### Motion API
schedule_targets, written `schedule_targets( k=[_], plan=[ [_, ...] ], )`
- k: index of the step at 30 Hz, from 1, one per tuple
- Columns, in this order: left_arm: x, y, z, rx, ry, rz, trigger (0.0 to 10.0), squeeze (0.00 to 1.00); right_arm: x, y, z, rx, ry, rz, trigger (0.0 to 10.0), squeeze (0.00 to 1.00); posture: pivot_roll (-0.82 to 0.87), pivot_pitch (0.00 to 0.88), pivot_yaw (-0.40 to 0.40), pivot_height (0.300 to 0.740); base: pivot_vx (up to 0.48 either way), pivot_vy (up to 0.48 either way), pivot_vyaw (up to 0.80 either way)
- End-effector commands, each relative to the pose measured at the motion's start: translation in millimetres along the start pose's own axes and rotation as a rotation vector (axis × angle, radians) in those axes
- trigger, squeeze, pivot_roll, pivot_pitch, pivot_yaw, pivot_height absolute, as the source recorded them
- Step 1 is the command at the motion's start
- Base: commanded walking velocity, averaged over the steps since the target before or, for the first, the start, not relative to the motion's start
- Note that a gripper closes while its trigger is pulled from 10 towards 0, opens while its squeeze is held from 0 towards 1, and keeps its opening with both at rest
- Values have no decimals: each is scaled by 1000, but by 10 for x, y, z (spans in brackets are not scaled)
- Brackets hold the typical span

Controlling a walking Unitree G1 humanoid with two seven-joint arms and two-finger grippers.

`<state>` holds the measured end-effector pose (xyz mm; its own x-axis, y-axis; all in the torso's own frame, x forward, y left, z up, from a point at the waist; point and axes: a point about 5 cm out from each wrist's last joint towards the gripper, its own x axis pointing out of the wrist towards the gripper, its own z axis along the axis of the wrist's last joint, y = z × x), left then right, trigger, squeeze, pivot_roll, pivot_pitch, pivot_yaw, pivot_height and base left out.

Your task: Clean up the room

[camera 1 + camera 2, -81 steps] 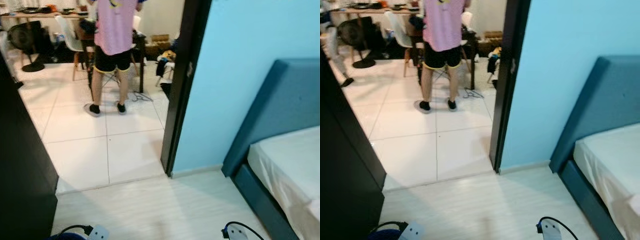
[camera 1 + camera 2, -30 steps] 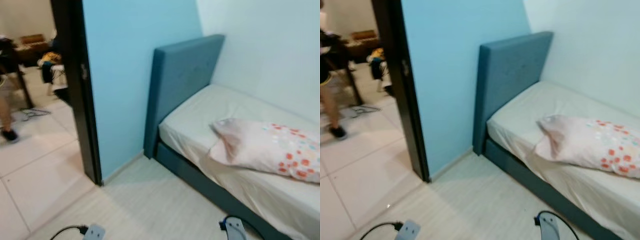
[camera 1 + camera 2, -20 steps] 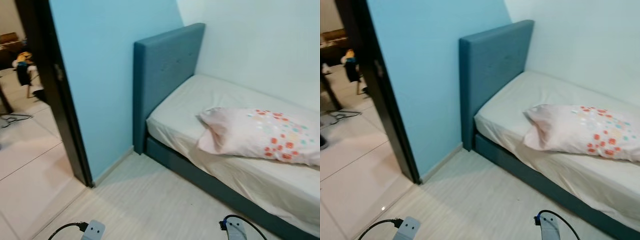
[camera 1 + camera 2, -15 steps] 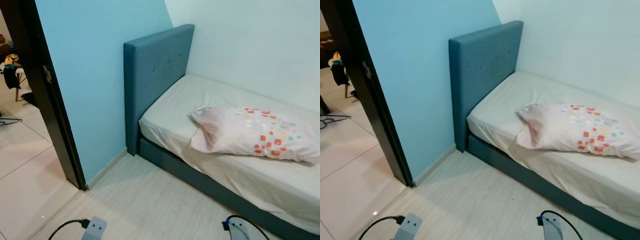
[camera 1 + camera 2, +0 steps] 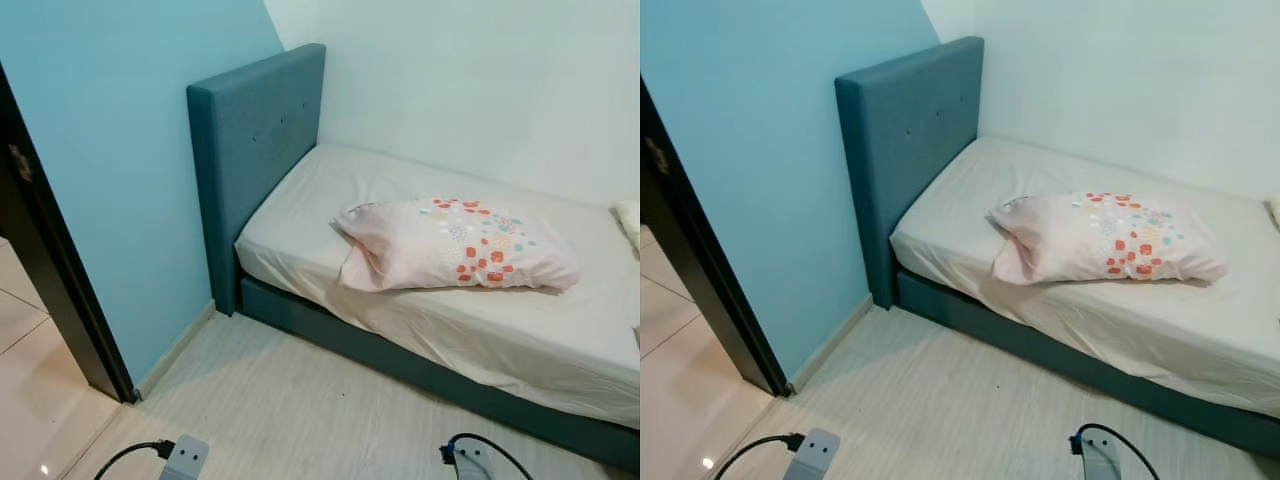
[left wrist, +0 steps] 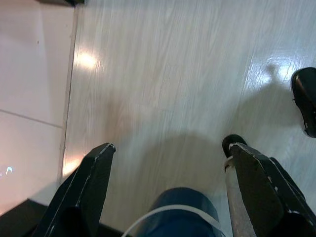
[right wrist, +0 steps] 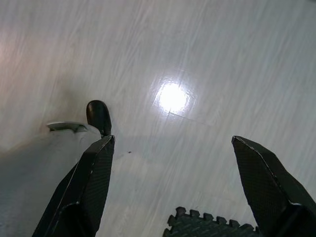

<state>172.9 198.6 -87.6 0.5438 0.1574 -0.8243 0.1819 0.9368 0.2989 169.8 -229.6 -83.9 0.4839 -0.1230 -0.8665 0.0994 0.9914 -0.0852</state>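
Both arms are being held low over the pale floor (image 5: 290,400). The left pincer (image 6: 168,163) and the right pincer (image 7: 173,163) are spread wide, with nothing gripped. Ahead of both pincers and above their level, a flowered pillow (image 5: 455,243) is lying askew mid-mattress on the bed (image 5: 420,330), well apart from the headboard (image 5: 255,130). The step is judged to be an approach: the bed should be closed on squarely before a reach is raised.

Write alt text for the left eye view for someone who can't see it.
A pink pillow with coloured spots lies on a sheeted mattress, on a teal bed frame with a tall headboard. The bed stands in the corner of a blue wall and a white wall, with pale wood-look floor in front.
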Motion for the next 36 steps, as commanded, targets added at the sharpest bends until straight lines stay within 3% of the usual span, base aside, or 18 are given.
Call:
schedule_targets(
  k=[1, 27, 36],
  plan=[
    [-3, -19, -27, -17, 20, -7, 10000, 0, 2, 2, 30, 14, -16, 4, 10000, 0, 55, 0, -69, 740, 0, 0, 0],
    [-3, -22, -34, -44, 26, -22, 10000, 0, 22, 148, 428, -4, -129, 54, 10000, 0, 56, 0, -65, 740, 0, -74, 0],
    [-2, -30, -21, -51, 22, -26, 10000, 0, 24, 184, 406, -6, -124, 58, 10000, 0, 56, 0, -65, 740, 0, -480, 0]
  ],
)
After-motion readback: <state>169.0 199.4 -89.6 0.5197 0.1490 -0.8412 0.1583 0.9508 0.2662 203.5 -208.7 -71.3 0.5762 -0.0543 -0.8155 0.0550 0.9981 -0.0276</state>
